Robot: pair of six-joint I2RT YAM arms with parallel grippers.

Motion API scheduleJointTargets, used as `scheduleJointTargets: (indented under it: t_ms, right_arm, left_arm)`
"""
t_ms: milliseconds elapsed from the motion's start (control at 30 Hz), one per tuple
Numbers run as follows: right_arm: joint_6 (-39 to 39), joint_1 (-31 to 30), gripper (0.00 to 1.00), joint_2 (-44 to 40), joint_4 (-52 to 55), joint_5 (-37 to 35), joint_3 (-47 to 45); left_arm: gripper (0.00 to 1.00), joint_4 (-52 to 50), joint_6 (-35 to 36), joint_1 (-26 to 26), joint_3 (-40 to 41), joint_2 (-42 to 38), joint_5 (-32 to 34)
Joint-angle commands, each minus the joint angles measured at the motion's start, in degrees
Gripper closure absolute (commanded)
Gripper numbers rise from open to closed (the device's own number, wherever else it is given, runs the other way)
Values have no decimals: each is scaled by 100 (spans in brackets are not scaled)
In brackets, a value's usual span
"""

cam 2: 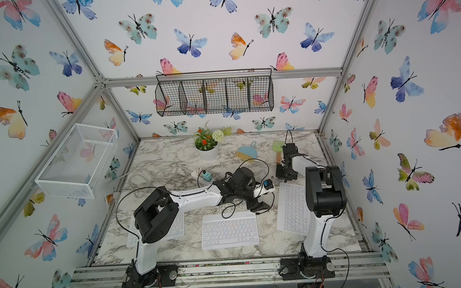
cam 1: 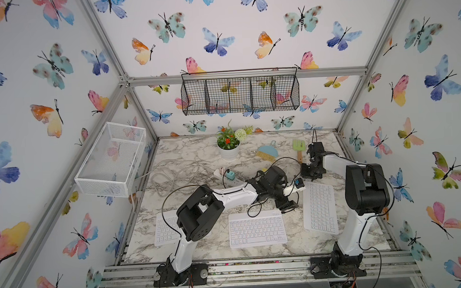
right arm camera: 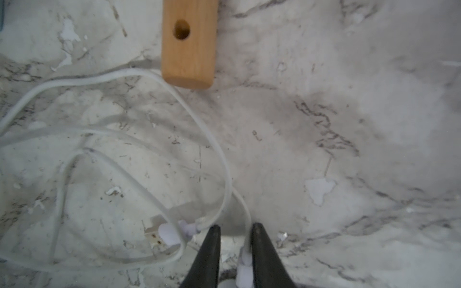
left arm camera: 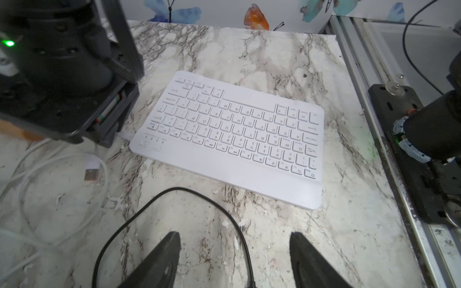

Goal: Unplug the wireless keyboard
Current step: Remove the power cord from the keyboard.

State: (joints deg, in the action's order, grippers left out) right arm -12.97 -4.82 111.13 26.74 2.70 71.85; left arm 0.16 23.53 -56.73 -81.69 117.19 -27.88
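Three white wireless keyboards lie on the marble table. The right-hand keyboard is turned lengthwise. My right gripper hovers at its far end. Its jaws stand slightly apart around the plug of a white cable; the plug rests against one finger with a gap on the other side. I cannot tell whether the plug sits in the keyboard. My left gripper is open and holds nothing, low over the table between the middle keyboard and the right-hand one.
A white power strip with a teal charger lies under my left arm. Loose white cables and a USB plug lie about. A potted plant, blue brush and wooden-handled spatula stand behind.
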Motion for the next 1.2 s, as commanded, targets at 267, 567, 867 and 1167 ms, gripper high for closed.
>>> scheduleJointTargets:
  t_ms: [267,567,867,1167]
  right_arm:
    - [111,7,73,-200,499,-248,-121]
    - [120,5,73,-292,393,-79,-230]
    - [111,7,73,-338,275,20,-448]
    - [128,7,73,-316,266,44,-549]
  left_arm:
    - [36,-342,1273,-382,-953,1034,-577]
    - [38,353,1188,-592,-1192,1502,-540]
    - [35,824,688,-735,-1328,1933,-438]
    - [33,-342,303,-752,-2188,2512,-121]
